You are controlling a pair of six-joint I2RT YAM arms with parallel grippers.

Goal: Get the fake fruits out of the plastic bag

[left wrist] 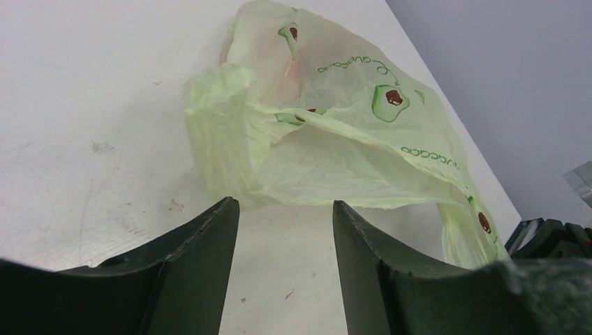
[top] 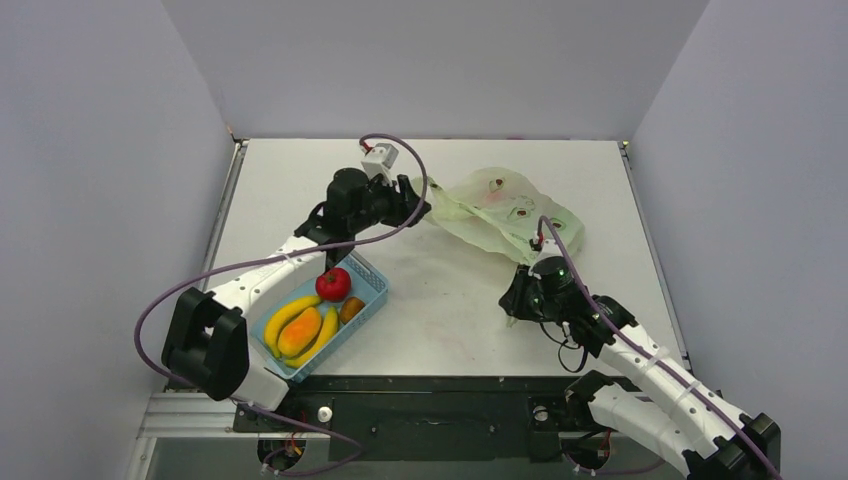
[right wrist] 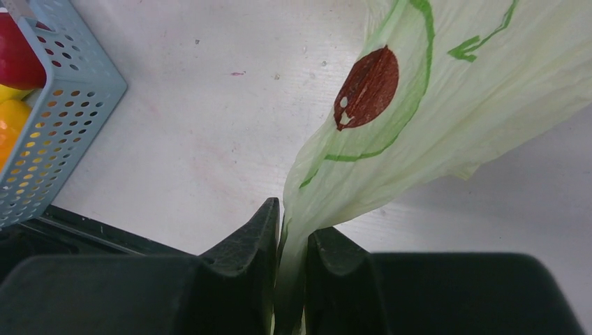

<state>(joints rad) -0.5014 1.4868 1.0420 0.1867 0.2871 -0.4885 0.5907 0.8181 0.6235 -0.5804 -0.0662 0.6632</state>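
Plastic bag (top: 500, 210) lies crumpled and spread on the white worktop (top: 450, 310), at about 1 o'clock from the worktop's middle in the top view. It is pale yellow-green, printed with avocado halves. Of the fake fruits (left wrist: 296, 68) only a pink tint shows through the film; which fruit it is cannot be told.

At the bag's 5 o'clock corner the right pincer (right wrist: 293, 230) is clamped narrow on a gathered strip of the film, which runs taut up from between its fingers. At the bag's 9 o'clock end sits the left pincer (left wrist: 285, 206), its fingers spread wide with bare worktop showing between them. The bag's near edge lies just beyond their tips and is not gripped.

Well apart, at 8 o'clock from the worktop's middle, stands a blue basket (top: 372, 290) holding a red tomato (top: 333, 284), yellow bananas (top: 285, 318) and an orange fruit (top: 300, 332).
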